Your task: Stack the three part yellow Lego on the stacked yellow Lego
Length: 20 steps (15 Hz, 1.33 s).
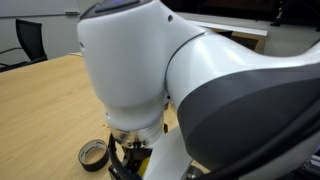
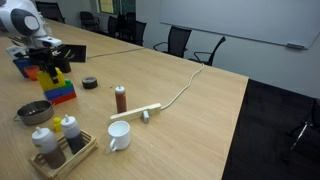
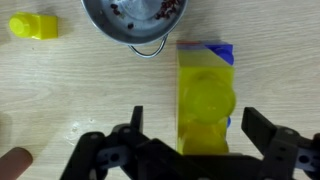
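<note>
In the wrist view a chunky yellow Lego (image 3: 206,100) with a large round stud on top stands straight below my gripper (image 3: 193,118). The black fingers (image 3: 252,128) stand wide on either side of it, with a gap on each side, so the gripper is open and holds nothing. At the block's far end its own sloping yellow side shows, with a blue brick edge (image 3: 228,52) beneath it. In an exterior view the gripper (image 2: 44,62) hovers over a coloured Lego stack (image 2: 58,86). The arm hides most of it in the exterior view (image 1: 130,160).
A metal bowl (image 3: 135,20) (image 2: 35,112) sits close beside the stack, and a small yellow piece (image 3: 35,27) lies nearby. A tape roll (image 2: 90,83) (image 1: 93,153), a brown bottle (image 2: 120,98), a white mug (image 2: 118,135), a tray of bottles (image 2: 55,148) and a power strip (image 2: 140,112) are also on the table.
</note>
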Each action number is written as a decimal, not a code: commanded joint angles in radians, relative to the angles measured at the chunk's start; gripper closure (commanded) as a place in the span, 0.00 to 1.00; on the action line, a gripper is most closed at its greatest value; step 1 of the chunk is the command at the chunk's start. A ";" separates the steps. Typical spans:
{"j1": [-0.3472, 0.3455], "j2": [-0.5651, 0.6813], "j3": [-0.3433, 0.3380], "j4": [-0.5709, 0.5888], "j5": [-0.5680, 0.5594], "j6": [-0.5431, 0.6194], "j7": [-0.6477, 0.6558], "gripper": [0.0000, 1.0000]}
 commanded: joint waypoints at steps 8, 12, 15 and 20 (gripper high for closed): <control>-0.029 -0.055 0.008 -0.055 0.021 0.074 -0.036 0.00; -0.033 -0.068 0.005 -0.065 0.015 0.071 -0.045 0.00; 0.003 0.004 -0.005 0.009 0.004 0.004 -0.004 0.00; -0.009 -0.003 -0.004 0.008 0.007 0.029 -0.014 0.00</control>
